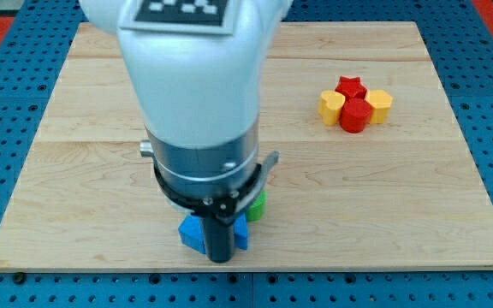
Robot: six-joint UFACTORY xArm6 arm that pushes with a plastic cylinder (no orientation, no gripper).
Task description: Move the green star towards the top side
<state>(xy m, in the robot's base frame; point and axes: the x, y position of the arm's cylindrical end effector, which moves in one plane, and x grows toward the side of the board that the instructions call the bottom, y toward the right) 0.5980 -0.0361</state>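
Tip [219,258] among blue blocks [193,233], green star [256,205] just beside, upper-right.

My tip [219,258] sits between blue blocks [193,233], beside green block [256,206].

arm [197,94]: cut off by the view's top edge; its white body hides much of the board behind it.
my tip [219,259]: rod's very end plain to see against the light wood.
green block [257,205]: only a sliver shows beside the rod mount; shape cannot be told.
blue blocks [193,233]: partly hidden by the rod; shapes and number unclear.
red star [350,85]: lower part hidden by the red cylinder [354,115].
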